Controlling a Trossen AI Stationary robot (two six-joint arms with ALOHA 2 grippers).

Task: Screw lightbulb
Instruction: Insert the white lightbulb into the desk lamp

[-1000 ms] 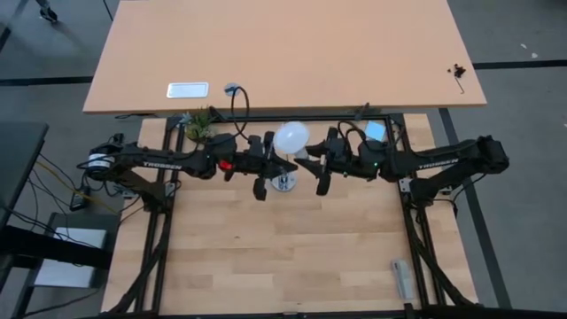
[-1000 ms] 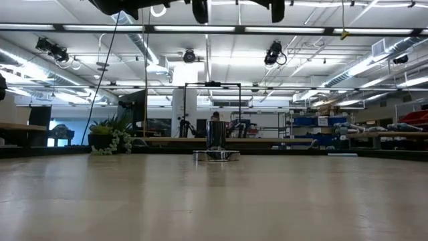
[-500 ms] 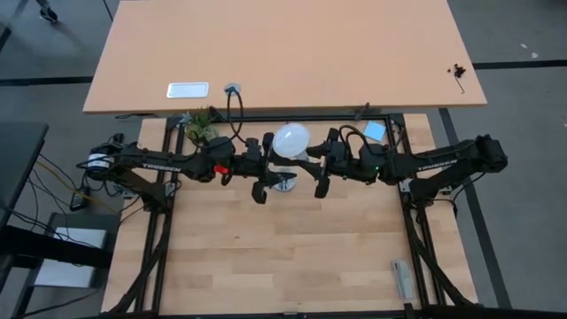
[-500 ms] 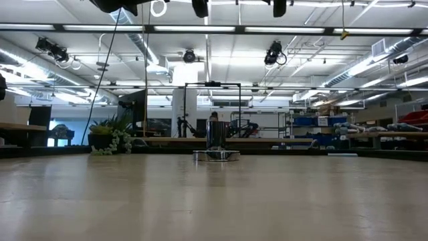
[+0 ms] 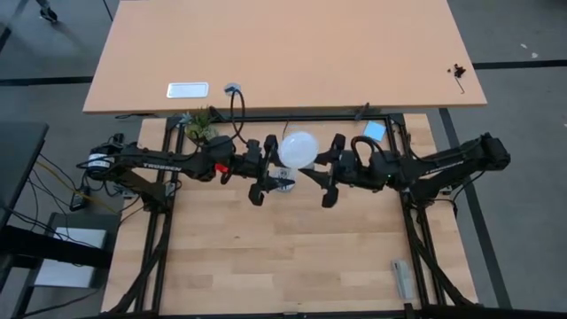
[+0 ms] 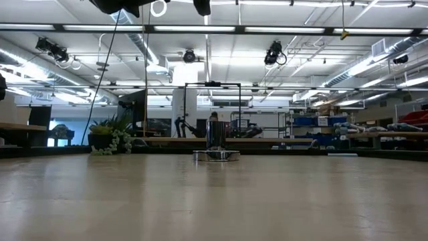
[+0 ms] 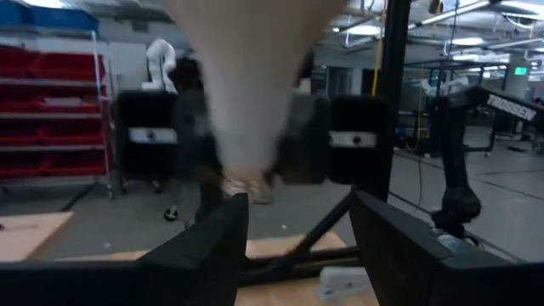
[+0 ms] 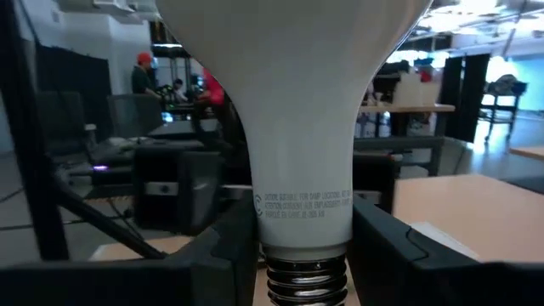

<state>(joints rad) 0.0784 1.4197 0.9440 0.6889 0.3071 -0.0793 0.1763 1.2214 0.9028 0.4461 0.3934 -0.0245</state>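
The white lightbulb (image 5: 299,149) hangs above the table's far middle, globe up and silvery screw base (image 8: 306,280) down. My right gripper (image 5: 321,168) is shut on it, coming from the right. My left gripper (image 5: 268,170) stands open just left of the bulb. Its fingers (image 7: 212,246) are spread, with the blurred bulb (image 7: 246,93) beyond them and nothing between them. The silver socket (image 5: 283,183) stands upright on the table under the grippers, as the low view shows (image 6: 215,144). My right gripper pinches the bulb's narrow white neck (image 8: 306,212), just above the screw base, between its two fingers (image 8: 225,246). The fingers reach in level from the table's right. The bulb stands upright in the hold, lifted clear over the socket.
A small green plant (image 5: 199,124) sits at the table's far left, next to my left arm's black cord (image 5: 237,106). A second tabletop (image 5: 283,53) lies beyond the far edge. A small grey object (image 5: 401,276) lies near the front right corner.
My left gripper has opened and let go of the bulb. My right gripper, still shut on the bulb, has carried it a little toward the table's right and near edge. The socket has stayed in place.
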